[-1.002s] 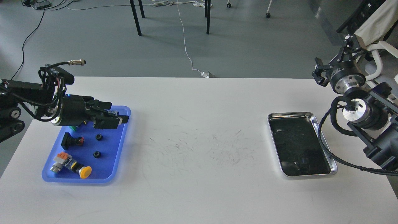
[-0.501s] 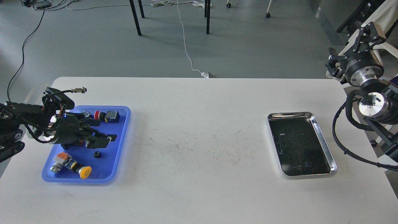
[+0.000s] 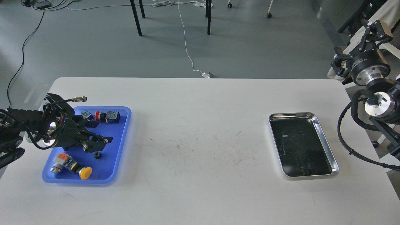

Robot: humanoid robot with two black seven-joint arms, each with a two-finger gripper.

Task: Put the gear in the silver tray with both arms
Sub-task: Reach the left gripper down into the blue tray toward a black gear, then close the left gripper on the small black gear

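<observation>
A small black gear (image 3: pixel 97 154) lies in the blue plastic tray (image 3: pixel 107 167) at the left. My left gripper (image 3: pixel 100 143) is low over that tray, just above and behind this gear, with its fingers apart and nothing seen held. It hides the tray area under it. The silver tray (image 3: pixel 292 115) lies at the right of the white table; its dark mirror-like bottom holds nothing. My right gripper (image 3: pixel 357 45) is raised beyond the table's far right corner, far from the silver tray, with its fingers spread wide and empty.
The blue tray also holds a yellow push button (image 3: pixel 82 171), an orange-topped part (image 3: pixel 62 157) and a red and blue switch (image 3: pixel 108 116). The right arm's black cable (image 3: pixel 347 145) loops beside the silver tray. Chair legs stand on the floor behind the table.
My left gripper has come down and toward the front left over the blue tray, now covering the spot where a second gear lay. My right arm has lifted and pulled away to the right.
</observation>
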